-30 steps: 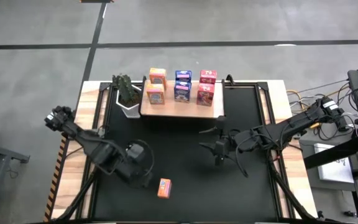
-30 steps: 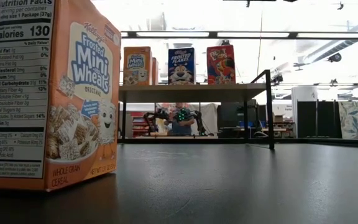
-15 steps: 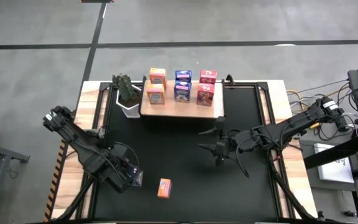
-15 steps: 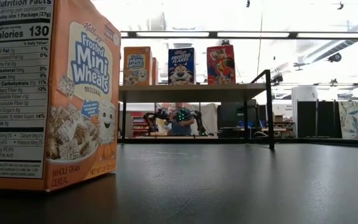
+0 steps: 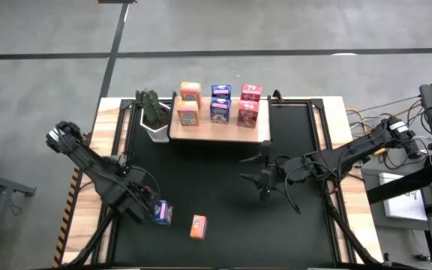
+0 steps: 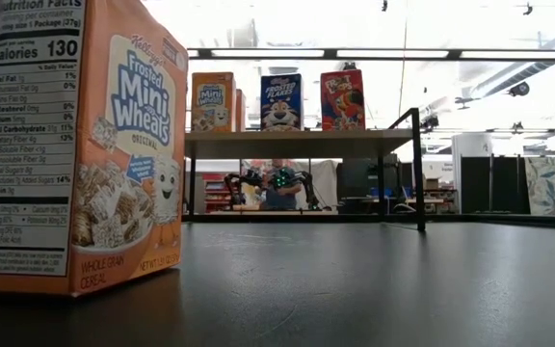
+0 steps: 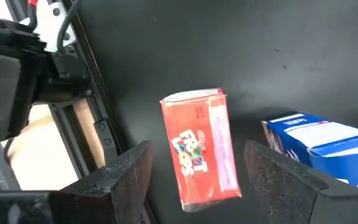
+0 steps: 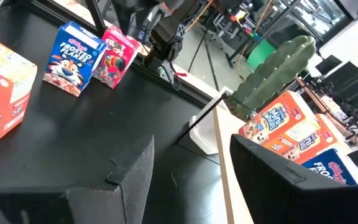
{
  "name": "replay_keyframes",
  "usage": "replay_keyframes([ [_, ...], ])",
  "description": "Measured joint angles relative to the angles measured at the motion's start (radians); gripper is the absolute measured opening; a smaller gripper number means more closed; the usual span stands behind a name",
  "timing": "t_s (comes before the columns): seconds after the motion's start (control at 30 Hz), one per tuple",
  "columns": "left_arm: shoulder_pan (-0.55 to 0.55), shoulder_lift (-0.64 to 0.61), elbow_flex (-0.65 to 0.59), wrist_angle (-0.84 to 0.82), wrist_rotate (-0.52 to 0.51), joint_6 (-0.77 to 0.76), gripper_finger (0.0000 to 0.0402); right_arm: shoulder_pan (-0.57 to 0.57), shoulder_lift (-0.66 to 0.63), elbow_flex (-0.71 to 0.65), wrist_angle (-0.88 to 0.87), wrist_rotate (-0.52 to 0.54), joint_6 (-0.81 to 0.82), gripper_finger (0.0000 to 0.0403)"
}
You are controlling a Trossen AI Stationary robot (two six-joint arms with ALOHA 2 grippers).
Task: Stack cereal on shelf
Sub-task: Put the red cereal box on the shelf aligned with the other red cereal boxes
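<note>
The wooden shelf (image 5: 217, 133) at the far middle of the mat carries two orange, two blue and two pink-red cereal boxes. An orange box (image 5: 198, 226), a blue box (image 5: 162, 213) and a pink-red box (image 7: 199, 149) stand on the black mat near the front left. My left gripper (image 7: 199, 149) is open above the pink-red box, one finger on either side of it and apart from it. In the high view the left gripper (image 5: 142, 209) hides that box. My right gripper (image 5: 264, 180) is open and empty at the mat's middle right.
A green potted cactus (image 5: 153, 112) stands just left of the shelf and also shows in the right wrist view (image 8: 272, 68). A black frame post (image 6: 417, 169) rises at the shelf's right end. The orange box (image 6: 75, 145) fills the low view's left side.
My left gripper has shifted slightly toward the table's left edge. The blue box that it covered in the high view now shows beside it. The boxes have stayed where they were.
</note>
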State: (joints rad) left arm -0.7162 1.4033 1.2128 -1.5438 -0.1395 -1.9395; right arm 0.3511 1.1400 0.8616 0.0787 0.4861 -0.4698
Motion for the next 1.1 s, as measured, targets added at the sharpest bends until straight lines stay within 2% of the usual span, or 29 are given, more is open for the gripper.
replay_keyframes([
  [0.23,0.000,-0.044,-0.088,0.075,0.000,-0.008,0.0240,0.000,0.000,0.000,-0.010,0.000,0.005,0.0201],
  [0.57,0.000,-0.021,-0.141,0.141,0.001,-0.003,0.0236,0.000,0.000,0.000,-0.019,0.000,0.013,0.0201],
  [0.97,0.000,-0.016,-0.141,0.146,0.009,0.010,0.0162,0.000,0.000,0.000,-0.019,0.001,0.015,0.0201],
  [1.1,0.000,-0.016,-0.140,0.145,0.010,0.012,0.0150,0.000,0.000,0.000,-0.020,0.001,0.018,0.0201],
])
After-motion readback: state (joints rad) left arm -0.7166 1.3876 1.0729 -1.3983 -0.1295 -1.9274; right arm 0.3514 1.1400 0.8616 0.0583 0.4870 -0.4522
